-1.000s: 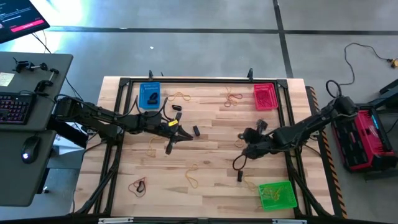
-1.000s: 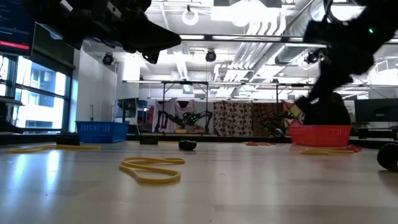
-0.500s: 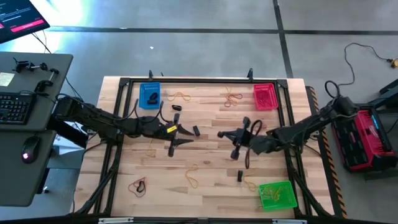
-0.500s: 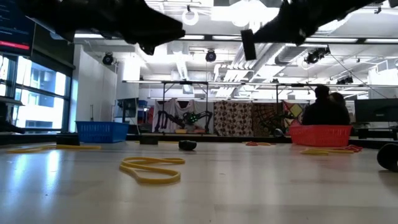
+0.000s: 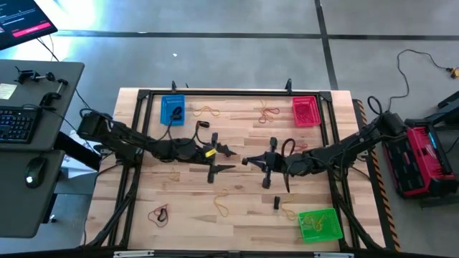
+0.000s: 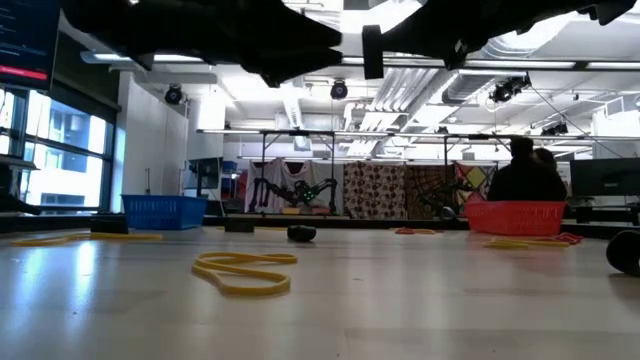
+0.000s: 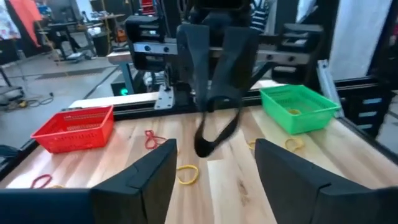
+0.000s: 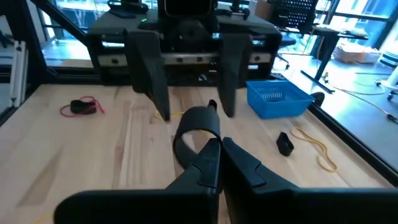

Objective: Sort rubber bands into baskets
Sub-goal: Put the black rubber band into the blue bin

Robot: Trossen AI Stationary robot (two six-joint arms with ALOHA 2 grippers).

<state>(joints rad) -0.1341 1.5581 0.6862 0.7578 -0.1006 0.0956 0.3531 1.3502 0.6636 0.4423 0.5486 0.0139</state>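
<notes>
2 grippers faced tip to tip mid-table. Black rubber band (image 8: 198,127) pinched in closed right gripper (image 8: 214,152), loop hung straight ahead of wide-spread left gripper (image 7: 214,163) jaws; handover judged next.

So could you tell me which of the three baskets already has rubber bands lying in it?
The green basket at the table's near right corner: yellow bands show inside it. The red basket shows red ones; the blue basket holds only something dark.

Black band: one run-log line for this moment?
right claw: shut on black band | left claw: open, facing it, not touching
</notes>
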